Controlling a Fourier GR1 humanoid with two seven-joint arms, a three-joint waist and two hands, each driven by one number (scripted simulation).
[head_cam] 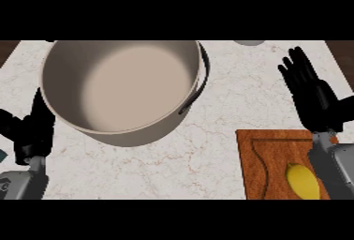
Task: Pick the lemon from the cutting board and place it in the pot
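Taking the cutting board (266,159) as the mark, the lemon (302,181) lies on its near right part, close to the lower edge of the view and tucked just beside the right forearm, with nothing holding it. The right hand (314,101) is out beyond the board's far edge, over bare counter (207,159), its fingers straight and spread and nothing in them — so it sits past the fruit rather than over it, with the wrist crossing the board's far right corner. The pot (117,84) stands well off to the left of the board and further back, wide-mouthed, with nothing in it that I can see, and a dark handle on the side that faces the board. The left hand (31,131) is far to the left again, beyond the pot, low by the view's edge, fingers up and relaxed and holding nothing; it looks to be resting. To my eye the pick has not been made: this is the approach, and a poorly lined-up one at present. The next move, I would judge, calls for the right hand to draw back toward the near end of the board and come down over the lemon, then curl round it — only after that does the carry leftward to the pot make sense. The lemon is rounded and may roll if nudged on the way.
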